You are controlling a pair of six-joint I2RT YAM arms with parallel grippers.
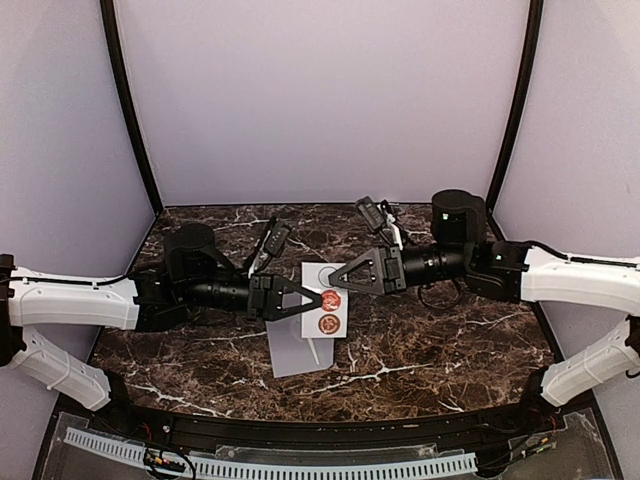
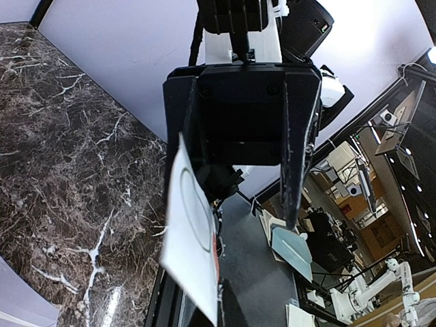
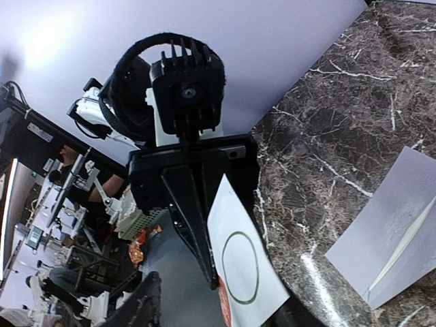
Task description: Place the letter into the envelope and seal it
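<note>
From above, the left gripper [image 1: 316,300] was clamped shut on a white sticker strip [image 1: 311,272] carrying two red round seals [image 1: 331,299], their design too small to read. The right gripper [image 1: 335,279] met it there. The envelope [image 1: 292,352] lay flat on the marble table [image 1: 450,340], just nearer the bases.

Left wrist: the right gripper's jaws stood apart, with the strip against one finger.

Right wrist: a printed ring outline marked the strip.

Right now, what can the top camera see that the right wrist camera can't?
Only the top camera shows the whole right arm reaching in. Only the right wrist camera shows the cluttered room past the table's edge. Both show the left gripper pinching the white sticker strip, and the envelope lying flat on the marble table.
</note>
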